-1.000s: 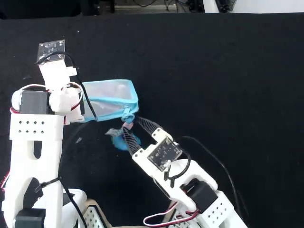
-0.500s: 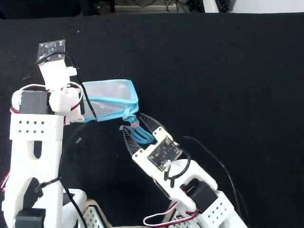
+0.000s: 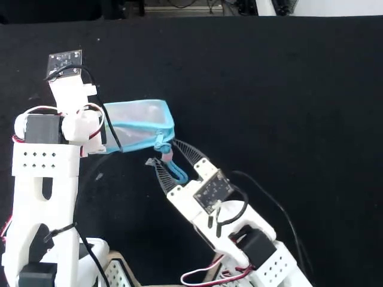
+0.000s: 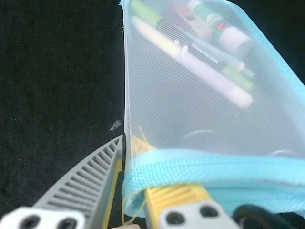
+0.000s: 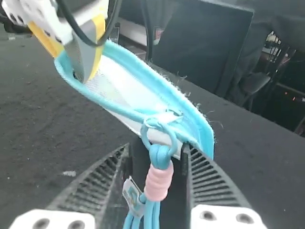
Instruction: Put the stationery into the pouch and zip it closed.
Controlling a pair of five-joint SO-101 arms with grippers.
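The pouch [image 3: 137, 122] is of clear plastic with a light-blue edge, and pens [image 4: 190, 62] are inside. It is on the left part of the black table [image 3: 269, 89]. The left gripper [image 4: 127, 141] is clamped on its end. The right gripper [image 5: 156, 148] is spread, with the blue zip cord [image 5: 158, 183] loose between its fingers. A dark panel [image 5: 209, 43] stands behind.
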